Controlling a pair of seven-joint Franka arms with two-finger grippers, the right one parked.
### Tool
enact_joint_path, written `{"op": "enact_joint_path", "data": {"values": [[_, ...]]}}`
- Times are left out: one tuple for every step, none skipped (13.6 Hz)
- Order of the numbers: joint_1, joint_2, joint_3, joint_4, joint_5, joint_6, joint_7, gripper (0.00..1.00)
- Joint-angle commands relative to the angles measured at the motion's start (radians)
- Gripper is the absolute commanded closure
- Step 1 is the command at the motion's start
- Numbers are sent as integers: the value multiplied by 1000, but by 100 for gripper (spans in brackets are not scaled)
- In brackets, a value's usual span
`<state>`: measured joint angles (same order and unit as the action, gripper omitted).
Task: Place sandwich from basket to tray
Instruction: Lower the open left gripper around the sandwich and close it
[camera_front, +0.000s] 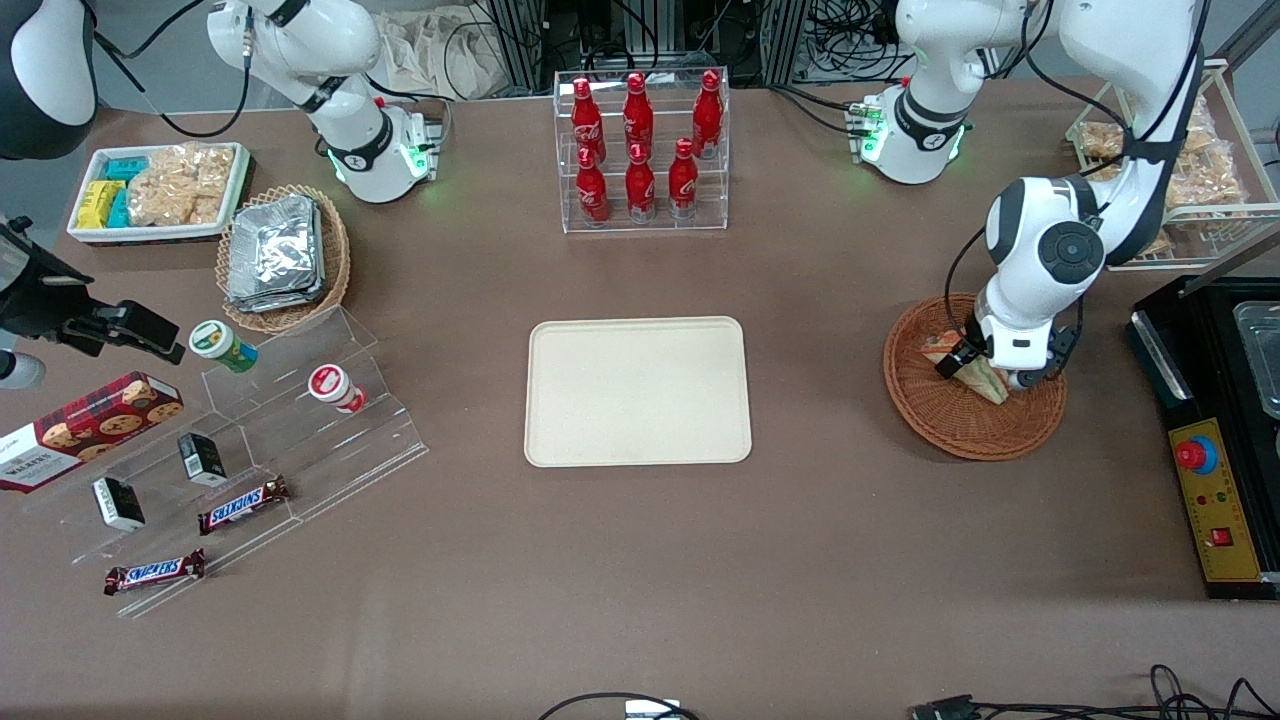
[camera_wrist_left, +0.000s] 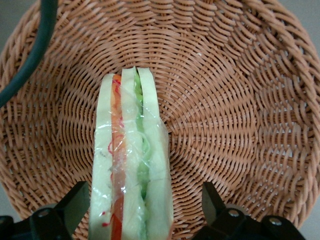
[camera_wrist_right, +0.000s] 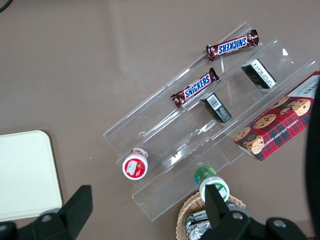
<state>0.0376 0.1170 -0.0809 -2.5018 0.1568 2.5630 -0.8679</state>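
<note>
1. Nearest the front camera I see two Snickers bars (camera_front: 155, 572) on the clear stepped stand (camera_front: 250, 455) toward the parked arm's end of the tabletop (camera_front: 640, 560); a cookie box (camera_front: 85, 425) lies beside them.
2. The tray (camera_front: 638, 391) sits flat mid-tabletop, nothing on it; farther from the camera stands a clear rack of red cola bottles (camera_front: 640, 150).
3. The basket (camera_front: 935, 425) rests toward the working arm's end, well apart from the tray; my left gripper (camera_front: 985, 375) is down inside it.
4. The sandwich (camera_wrist_left: 131, 165) stands on edge in the basket (camera_wrist_left: 240, 100), its bread and filling layers facing the wrist camera, clear wrap over it; from the front I see the sandwich (camera_front: 985, 382) as a pale wedge under the wrist.
5. The jaws stand apart, one on each side of the sandwich; one fingertip (camera_wrist_left: 75, 202) is just beside the wrapped bread, though I cannot tell whether it touches; the other fingertip (camera_wrist_left: 212, 200) has bare wicker between it and the sandwich; nothing is clamped.
6. A dark cable (camera_wrist_left: 35, 50) crosses the basket rim in the wrist view.
</note>
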Motion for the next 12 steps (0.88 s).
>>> {"op": "enact_joint_path", "data": {"values": [[-4, 13, 6, -14, 27, 36, -26, 23], [-4, 18, 6, -14, 47, 37, -26, 50], [-1, 24, 6, -14, 72, 37, -26, 75], [2, 29, 6, -14, 88, 37, -26, 94], [4, 29, 6, -14, 98, 37, -23, 100], [4, 21, 6, -12, 99, 30, -19, 100], [2, 6, 6, -6, 99, 10, -16, 100], [-1, -25, 4, 9, 99, -51, -5, 100], [-5, -57, 3, 39, 99, -128, 15, 100], [-7, -86, 1, 73, 99, -195, 56, 100], [-7, -120, 1, 92, 98, -234, 108, 100], [-7, -147, 0, 110, 96, -245, 156, 100]]}}
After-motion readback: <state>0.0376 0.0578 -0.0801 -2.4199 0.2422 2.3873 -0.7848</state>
